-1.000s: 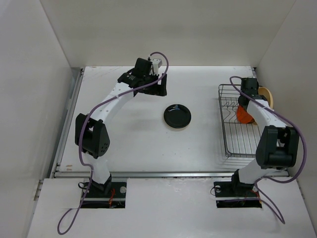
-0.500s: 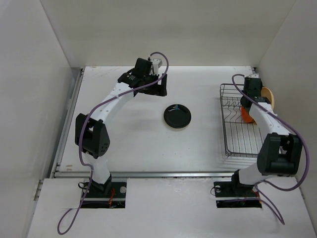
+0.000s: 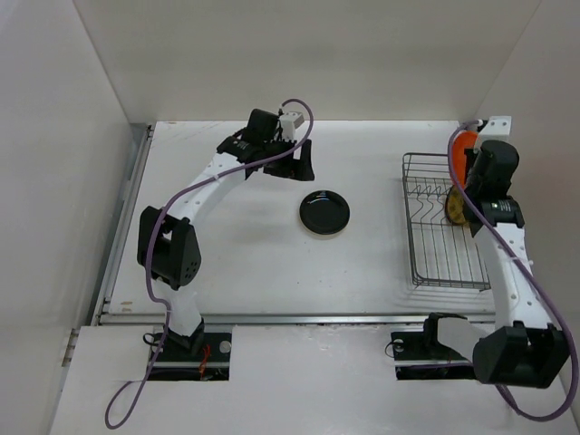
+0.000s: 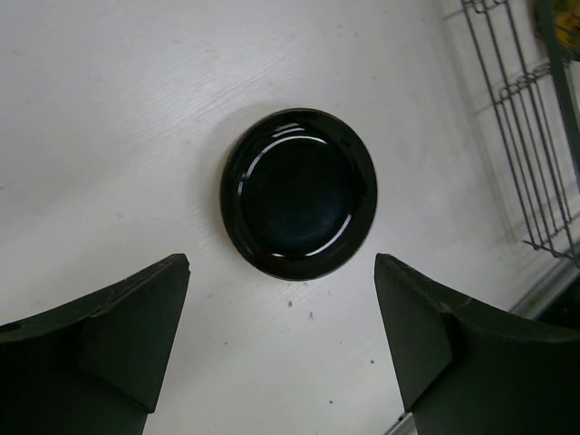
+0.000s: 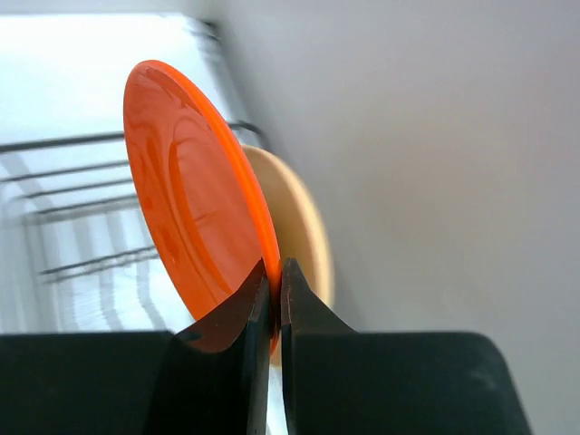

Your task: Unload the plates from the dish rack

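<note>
Silver wire dish rack (image 3: 426,237) still holds a tan plate (image 5: 306,227); the orange plate (image 5: 190,199), seated there a second ago, now hangs lifted clear, rim pinched by the right gripper (image 5: 275,274). Left gripper (image 4: 281,268) gapes wide above the black plate (image 4: 299,193).

The right gripper (image 5: 276,272) pinches the lower rim of a round glossy orange plate (image 5: 195,199) between its two black fingers, holding it on edge. Just behind stands a plain tan round plate (image 5: 306,237). Blurred bars of a silver wire dish rack (image 5: 82,213) lie to the left, and a pale wall (image 5: 435,136) to the right.
</note>
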{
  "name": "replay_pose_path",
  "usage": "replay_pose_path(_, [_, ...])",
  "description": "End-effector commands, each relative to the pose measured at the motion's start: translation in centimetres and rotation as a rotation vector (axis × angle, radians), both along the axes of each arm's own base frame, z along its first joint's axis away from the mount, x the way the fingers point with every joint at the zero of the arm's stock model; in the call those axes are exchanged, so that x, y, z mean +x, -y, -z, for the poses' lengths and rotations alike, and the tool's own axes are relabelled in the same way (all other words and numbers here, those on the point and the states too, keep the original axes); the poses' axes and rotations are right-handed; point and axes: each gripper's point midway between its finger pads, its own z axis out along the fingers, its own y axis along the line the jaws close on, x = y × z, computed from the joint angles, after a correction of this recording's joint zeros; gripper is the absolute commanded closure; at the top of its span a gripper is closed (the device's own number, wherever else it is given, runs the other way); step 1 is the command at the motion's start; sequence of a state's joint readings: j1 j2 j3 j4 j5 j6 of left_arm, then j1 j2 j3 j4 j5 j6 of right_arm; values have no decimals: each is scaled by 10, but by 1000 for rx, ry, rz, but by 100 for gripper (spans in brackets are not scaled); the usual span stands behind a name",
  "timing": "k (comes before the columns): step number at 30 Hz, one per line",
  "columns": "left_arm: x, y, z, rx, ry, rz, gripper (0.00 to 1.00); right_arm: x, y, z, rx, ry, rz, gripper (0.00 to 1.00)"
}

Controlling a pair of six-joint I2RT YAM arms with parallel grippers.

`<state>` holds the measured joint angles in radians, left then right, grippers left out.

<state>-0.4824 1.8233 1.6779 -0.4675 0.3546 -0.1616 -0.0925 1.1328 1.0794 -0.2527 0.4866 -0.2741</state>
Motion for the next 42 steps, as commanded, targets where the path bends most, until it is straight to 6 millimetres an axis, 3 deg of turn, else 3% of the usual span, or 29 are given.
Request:
replay_pose_path(1, [-23, 24, -45, -161, 66, 174, 19, 17, -56, -14, 153, 85, -305, 100])
replay_pose_path(3, [-31, 31, -45, -204, 61, 240, 18, 23, -88, -11, 239, 56, -467, 100])
replay_pose_path(4, [-41, 38, -52, -253, 49, 303, 18, 24, -118, -6, 306, 24, -629, 100])
replay_pose_path(6, [-49, 44, -60, -296, 65, 365, 18, 25, -150, 14, 394, -62, -753, 100])
replay_pose_path(7, [-57, 47, -61, -324, 51, 404, 18, 24, -170, 10, 432, -74, -847, 100])
replay_pose_path(13, [-63, 52, -58, -356, 51, 468, 18, 25, -237, 21, 544, -182, -1096, 100])
replay_pose_path(16, [-60, 53, -48, -350, 27, 464, 18, 24, -266, 13, 561, -199, -1196, 100])
replay_pose_path(22, [-52, 53, -30, -317, 1, 438, 20, 17, -309, 12, 587, -267, -1355, 100])
replay_pose_path(25, [-52, 53, -25, -312, -17, 435, 28, 8, -323, 12, 587, -287, -1423, 100])
replay_pose_path(26, [-51, 53, -28, -312, -1, 441, 44, 7, -322, 13, 592, -295, -1421, 100])
replay_pose_path(27, [-51, 53, -28, -312, -1, 441, 51, 6, -328, 17, 586, -308, -1437, 100])
replay_pose_path(34, [-52, 53, -27, -309, -10, 440, 83, 4, -331, 25, 587, -324, -1436, 100])
replay_pose_path(38, [-51, 53, -31, -312, -1, 441, 92, 3, -331, 29, 591, -332, -1433, 79])
replay_pose_path(39, [-51, 53, -31, -312, -1, 441, 93, 2, -331, 33, 596, -341, -1431, 59])
replay_pose_path(42, [-46, 52, -24, -293, -2, 419, 95, 6, -325, 39, 578, -350, -1388, 34])
